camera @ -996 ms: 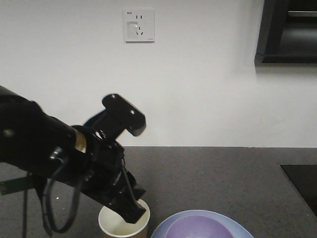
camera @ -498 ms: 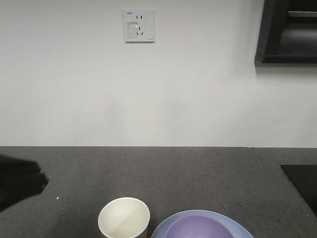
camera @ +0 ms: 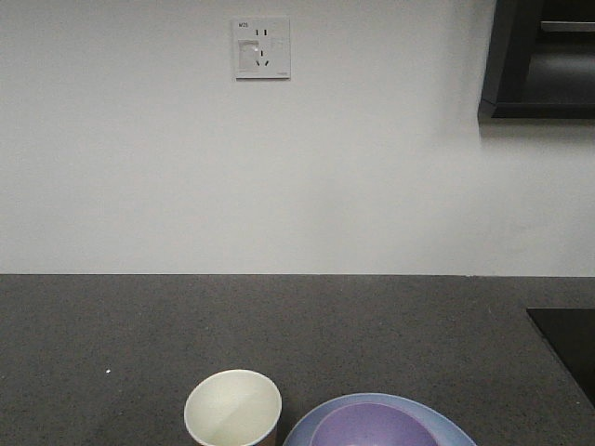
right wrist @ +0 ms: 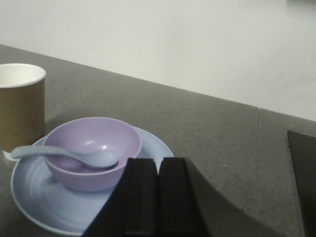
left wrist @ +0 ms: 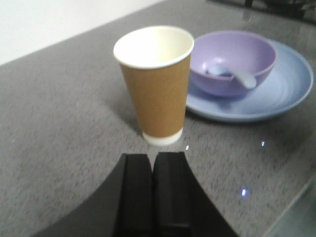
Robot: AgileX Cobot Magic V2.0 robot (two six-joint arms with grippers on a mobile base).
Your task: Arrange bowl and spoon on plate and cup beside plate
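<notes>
The bowl sits on the plate, near its middle, upright and glossy. The spoon lies in the bowl with its scoop resting down inside and its handle propped over the rim, sticking out toward the cup. The cup stands upright on the dark speckled surface just beside the plate (whether its base touches the plate's rim cannot be told from these views). It is tan outside, cream inside.

The left gripper is low over the surface near the cup's base, apart from it, its two dark fingers pressed together with nothing between them. The right gripper is beside the plate's edge, its fingers likewise closed on nothing.

In the front view a wall socket is set in the white wall behind.
</notes>
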